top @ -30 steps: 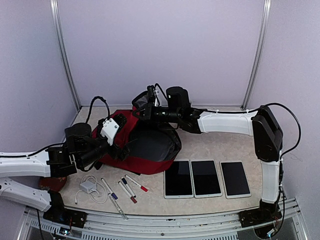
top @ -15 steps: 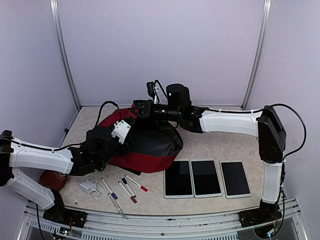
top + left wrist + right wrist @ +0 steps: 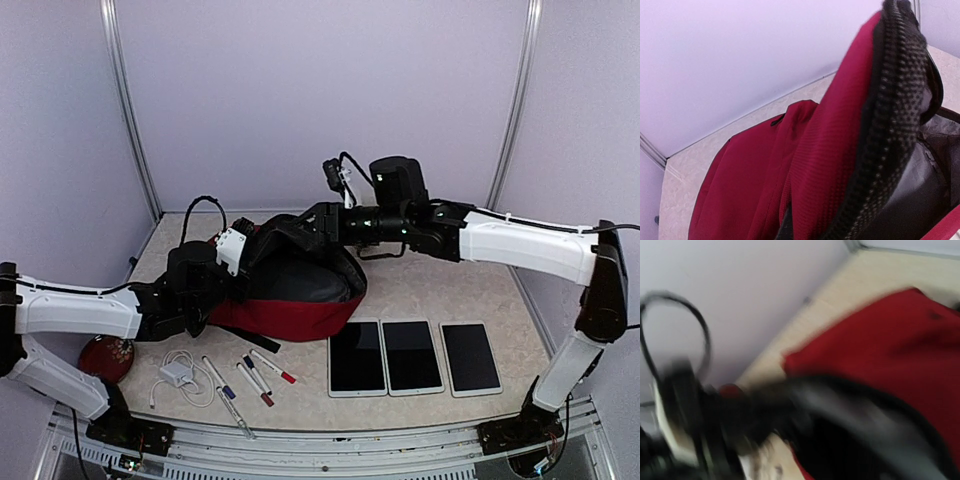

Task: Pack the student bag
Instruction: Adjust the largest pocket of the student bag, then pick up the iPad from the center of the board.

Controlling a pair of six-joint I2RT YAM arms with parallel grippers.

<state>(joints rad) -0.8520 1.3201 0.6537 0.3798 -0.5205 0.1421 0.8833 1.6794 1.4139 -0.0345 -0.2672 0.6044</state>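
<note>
The student bag (image 3: pixel 290 320) lies on the table left of centre, dark red, with its dark lining showing through the open top. My left gripper (image 3: pixel 243 262) sits at the bag's left rim, shut on the fabric. In the left wrist view the red flap (image 3: pixel 830 150) and its black zipper edge (image 3: pixel 890 125) fill the frame and hide the fingers. My right gripper (image 3: pixel 314 224) hovers at the bag's upper rim. The right wrist view is blurred, showing red bag cloth (image 3: pixel 900 335), the wall and part of the table, so whether those jaws stand open or shut is unclear.
Three tablets (image 3: pixel 357 357) (image 3: pixel 412 356) (image 3: pixel 471 358) lie side by side to the right of the bag. Several markers (image 3: pixel 255 378) and a white charger with its cable (image 3: pixel 177 374) lie in front of it. A red round object (image 3: pixel 105 355) sits at the left.
My left arm reached in to the bag's left rim and shut on it. My right arm pulled back to the right, and its wrist rose. The bag's open top spread wider.
</note>
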